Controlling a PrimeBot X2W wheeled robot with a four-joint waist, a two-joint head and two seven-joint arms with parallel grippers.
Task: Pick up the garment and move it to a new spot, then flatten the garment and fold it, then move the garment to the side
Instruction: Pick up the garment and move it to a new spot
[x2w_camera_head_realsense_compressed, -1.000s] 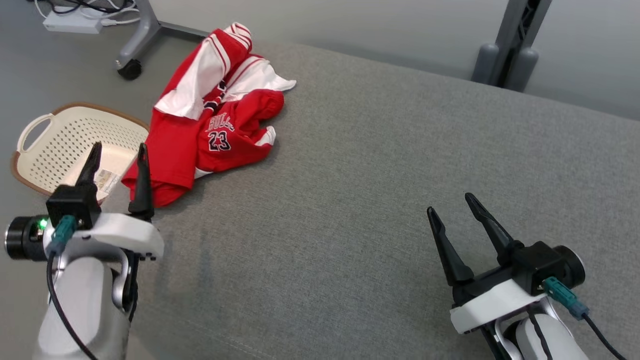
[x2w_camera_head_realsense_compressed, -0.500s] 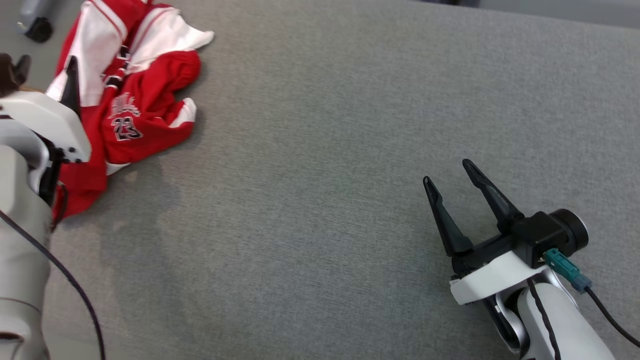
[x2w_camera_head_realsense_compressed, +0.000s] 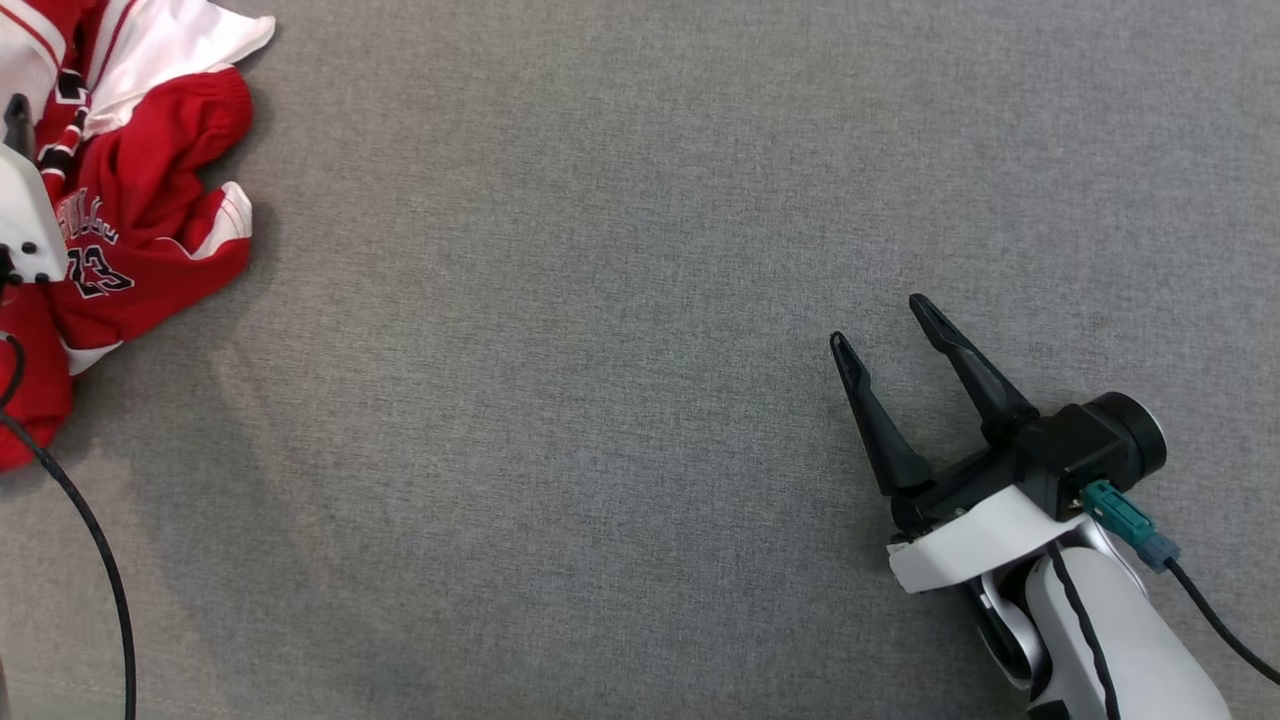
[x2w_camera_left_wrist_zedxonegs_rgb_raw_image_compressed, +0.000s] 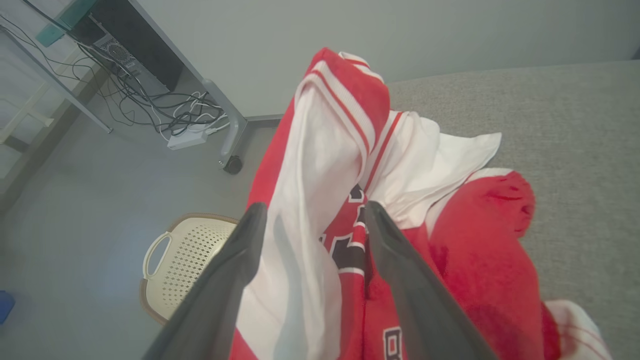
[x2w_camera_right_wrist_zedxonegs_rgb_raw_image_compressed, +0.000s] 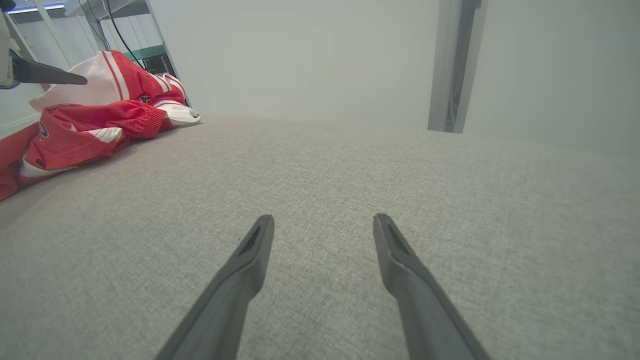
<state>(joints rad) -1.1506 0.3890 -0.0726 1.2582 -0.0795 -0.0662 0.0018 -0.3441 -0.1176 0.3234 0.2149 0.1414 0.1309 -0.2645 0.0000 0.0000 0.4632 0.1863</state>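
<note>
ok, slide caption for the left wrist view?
Open left gripper poised over the crumpled red-and-white jersey on grey upholstery, cream basket on the floor beyond.

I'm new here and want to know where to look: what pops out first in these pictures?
The bright red and white garment with the number 23 pops out first, crumpled at the far left of the grey fabric surface. The left gripper is right over it, wide open. The right gripper is open too, over the bare grey fabric at the lower right of the head view.
</note>
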